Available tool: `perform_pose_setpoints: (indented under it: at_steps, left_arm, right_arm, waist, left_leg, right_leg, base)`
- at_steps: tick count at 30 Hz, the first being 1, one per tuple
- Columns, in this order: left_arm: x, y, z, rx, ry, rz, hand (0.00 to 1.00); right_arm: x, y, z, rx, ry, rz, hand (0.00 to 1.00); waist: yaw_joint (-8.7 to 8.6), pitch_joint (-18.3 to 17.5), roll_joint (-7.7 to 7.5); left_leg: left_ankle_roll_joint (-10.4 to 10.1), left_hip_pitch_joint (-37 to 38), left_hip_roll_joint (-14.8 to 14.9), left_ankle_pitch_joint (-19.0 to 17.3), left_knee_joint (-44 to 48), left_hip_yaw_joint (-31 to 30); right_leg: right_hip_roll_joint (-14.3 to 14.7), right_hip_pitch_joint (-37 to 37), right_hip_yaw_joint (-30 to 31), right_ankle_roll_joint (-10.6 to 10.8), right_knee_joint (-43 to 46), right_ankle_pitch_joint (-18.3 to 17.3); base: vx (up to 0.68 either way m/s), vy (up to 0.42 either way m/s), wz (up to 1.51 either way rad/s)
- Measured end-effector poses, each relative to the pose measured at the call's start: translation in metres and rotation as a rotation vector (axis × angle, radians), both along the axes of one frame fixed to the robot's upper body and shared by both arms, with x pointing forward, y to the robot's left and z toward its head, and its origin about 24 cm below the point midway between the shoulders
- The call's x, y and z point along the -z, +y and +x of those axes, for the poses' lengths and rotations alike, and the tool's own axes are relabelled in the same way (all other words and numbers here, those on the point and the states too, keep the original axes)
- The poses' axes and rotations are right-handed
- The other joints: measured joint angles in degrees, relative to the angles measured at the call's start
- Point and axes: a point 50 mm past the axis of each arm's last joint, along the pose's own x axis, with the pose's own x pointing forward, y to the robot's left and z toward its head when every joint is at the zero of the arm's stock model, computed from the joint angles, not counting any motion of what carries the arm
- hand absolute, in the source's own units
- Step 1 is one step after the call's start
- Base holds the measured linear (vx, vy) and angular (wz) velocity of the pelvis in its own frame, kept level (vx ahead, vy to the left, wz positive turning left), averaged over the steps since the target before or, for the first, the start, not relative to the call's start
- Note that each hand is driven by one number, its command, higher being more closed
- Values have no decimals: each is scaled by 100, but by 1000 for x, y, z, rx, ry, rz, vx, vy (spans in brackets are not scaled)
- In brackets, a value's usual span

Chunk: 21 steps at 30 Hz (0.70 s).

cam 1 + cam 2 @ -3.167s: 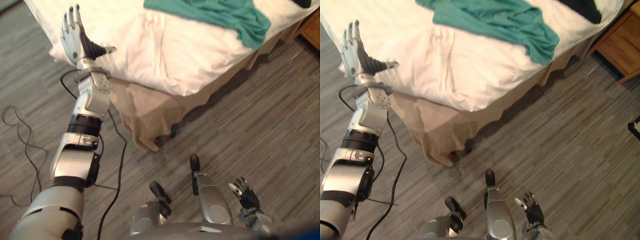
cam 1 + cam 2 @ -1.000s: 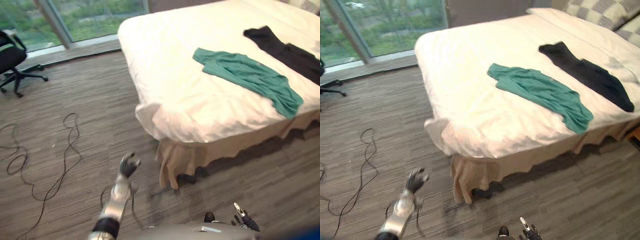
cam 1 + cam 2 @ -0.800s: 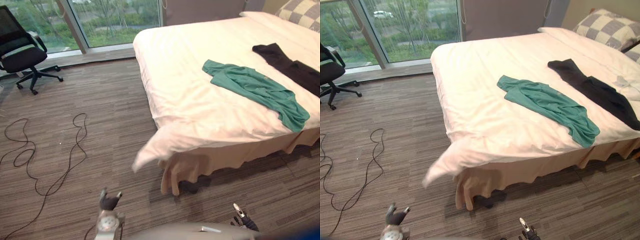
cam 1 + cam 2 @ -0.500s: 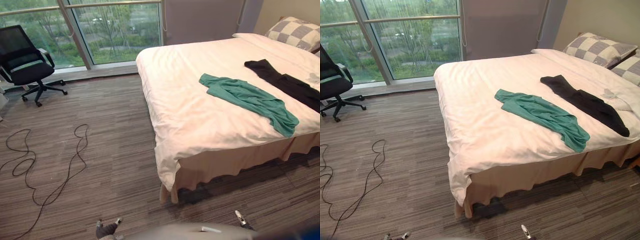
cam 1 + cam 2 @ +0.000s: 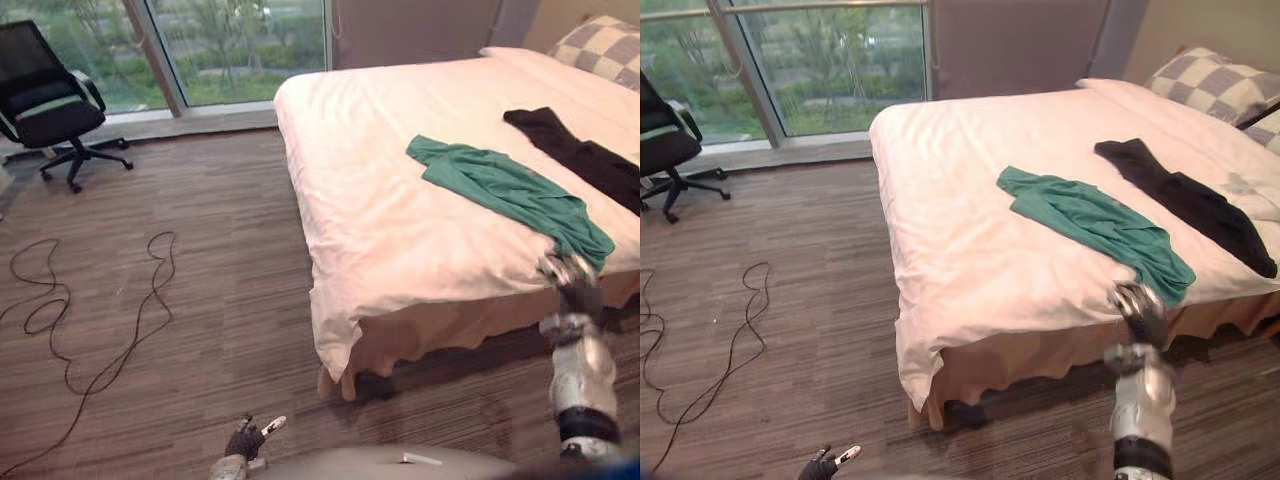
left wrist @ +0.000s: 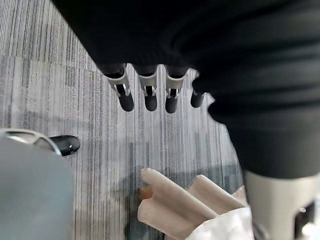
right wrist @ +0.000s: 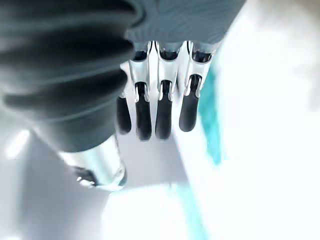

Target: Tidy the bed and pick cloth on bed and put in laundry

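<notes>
Fingers of the right robot hand (image 5: 1137, 305) are half closed and still closing; it is raised at the near edge of the bed (image 5: 960, 220), just beside the lower end of the green cloth (image 5: 1090, 225). A black cloth (image 5: 1190, 205) is spread nearer the pillows. The left robot hand (image 5: 245, 438) is seen low over the floor (image 5: 200, 300), fingers relaxed and empty.

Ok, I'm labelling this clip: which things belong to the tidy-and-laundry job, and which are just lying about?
Job: bed, green cloth, black cloth, half-closed right hand raised by the green cloth's near end.
Lying about: office chair, checked pillows; left hand open, low over the floor.
</notes>
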Motion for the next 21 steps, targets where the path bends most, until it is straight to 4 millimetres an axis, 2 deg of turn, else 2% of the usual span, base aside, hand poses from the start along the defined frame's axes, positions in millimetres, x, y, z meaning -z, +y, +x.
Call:
perform_pose_setpoints:
  at_steps: [1, 2, 4, 5, 7, 8, 10, 11, 12, 13, 14, 16, 19, 21]
  left_arm:
    - [-1, 1, 1, 10, -8, 3, 0]
    - [-2, 2, 3, 13, -23, 6, 0]
    - [-3, 5, 6, 24, -39, 16, 0]
    - [-4, 6, 7, 19, -44, 18, 0]
    - [-6, 9, 19, 18, -69, 26, 0]
    - [-7, 9, 25, 17, -83, 25, 0]
    - [-16, 10, 59, 49, -159, 34, 0]
    - [-19, 10, 67, 58, -181, 36, 0]
    - [-26, 8, 83, 45, -230, 19, 0]
    - [-32, 5, 96, 33, -276, 0, 0]
    - [-34, 3, 101, 21, -298, -12, 0]
    - [-47, 0, 123, 1, -384, -35, 0]
    - [-57, -5, 141, 2, -433, -34, 0]
    - [-64, -21, 158, 11, -472, -69, 0]
  right_arm:
    - [-6, 9, 3, -54, -25, -13, 100]
    - [-11, 30, 7, -164, -52, -21, 100]
    - [-6, 70, 13, -348, -46, -12, 100]
    - [-3, 82, 15, -401, -39, -7, 100]
    - [-3, 134, 25, -581, -18, -6, 100]
    - [-6, 147, 30, -620, -22, -11, 100]
    - [-40, 192, 61, -698, -74, -26, 100]
    - [-51, 200, 69, -706, -94, -33, 100]
    - [-75, 214, 82, -703, -139, -41, 100]
    - [-98, 224, 92, -697, -184, -53, 100]
    - [-108, 227, 96, -695, -201, -61, 100]
    - [-141, 236, 108, -683, -257, -84, 100]
    - [-157, 239, 119, -654, -254, -97, 100]
    - [-165, 225, 130, -571, -237, -86, 100]
  waist:
    - [2, 11, -15]
    - [10, 58, -79]
    - [28, 128, -141]
    - [30, 168, -160]
    - [89, 340, -273]
    - [145, 415, -319]
    - [426, 957, -500]
    - [489, 1112, -528]
    - [618, 1418, -567]
    - [714, 1708, -562]
    - [763, 1827, -551]
    - [919, 2392, -500]
    - [993, 2613, -396]
    - [1093, 2711, -256]
  left_leg:
    - [1, 0, 0, 0, 21, -21]
    - [2, 20, 0, -1, 62, -119]
    - [32, 33, -5, -20, 69, -280]
    - [38, 30, -13, -24, 69, -308]
    - [63, -235, -46, -39, 129, -557]
    - [68, -335, -48, -42, 162, -624]
    - [92, -776, -28, -53, 437, -921]
    - [103, -912, -14, -46, 524, -979]
    - [118, -1204, 8, -32, 688, -1122]
    - [139, -1498, 10, 24, 812, -1254]
    - [149, -1620, 9, 52, 852, -1301]
    - [195, -2033, -20, 109, 1046, -1490]
    - [254, -2653, -38, 148, 1269, -1635]
    - [344, -3036, -112, 221, 1309, -1710]
  right_leg:
    - [-5, 13, -3, 0, 0, 0]
    - [-19, 69, -20, 0, 0, 0]
    - [-36, 138, -136, 0, 0, 0]
    - [-44, 154, -166, 0, 0, 0]
    - [-92, 64, -356, 1, 0, 0]
    - [-108, 5, -401, 5, 1, 3]
    - [-133, -225, -571, -4, 41, 35]
    - [-135, -302, -624, -26, 78, 50]
    - [-149, -487, -691, -36, 168, 57]
    - [-169, -670, -789, -73, 236, 82]
    - [-177, -764, -812, -106, 261, 107]
    - [-219, -1002, -932, -145, 307, 190]
    - [-239, -1442, -941, -173, 312, 417]
    - [-324, -1762, -940, -146, 310, 527]
  base:
    - [75, -33, 7]
    - [52, -29, 9]
    - [29, -28, 22]
    - [-34, -14, 31]
    - [-86, -15, 41]
    - [-113, -34, 49]
    - [-184, -70, 51]
    - [-186, -65, 53]
    - [-183, -40, 57]
    - [-167, -24, 56]
    - [-162, -3, 50]
    - [-96, 34, 36]
    - [-82, 98, 33]
    - [-40, 112, 28]
